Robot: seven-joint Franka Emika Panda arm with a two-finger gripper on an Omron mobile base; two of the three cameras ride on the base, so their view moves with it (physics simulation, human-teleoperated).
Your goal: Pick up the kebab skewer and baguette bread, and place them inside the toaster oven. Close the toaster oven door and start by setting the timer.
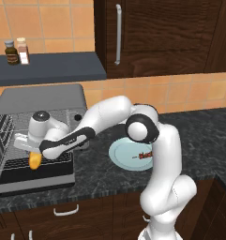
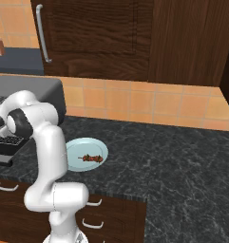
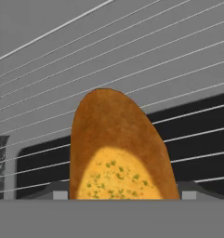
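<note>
Gripper (image 1: 33, 151) is pinching the bread (image 1: 35, 161) by one end, dangling it over the oven (image 1: 37, 133) rack and lowered door (image 1: 34, 174) for release; skewer (image 2: 90, 158) is waiting on the plate (image 2: 75, 161).

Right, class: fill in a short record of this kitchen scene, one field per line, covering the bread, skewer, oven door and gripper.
baguette bread: held in the gripper, hanging over the wire rack
kebab skewer: lying on the pale-blue plate on the counter
toaster oven door: dropped open
toaster oven: rack bare beneath the bread
task stage: bread not yet released, skewer untouched
</note>
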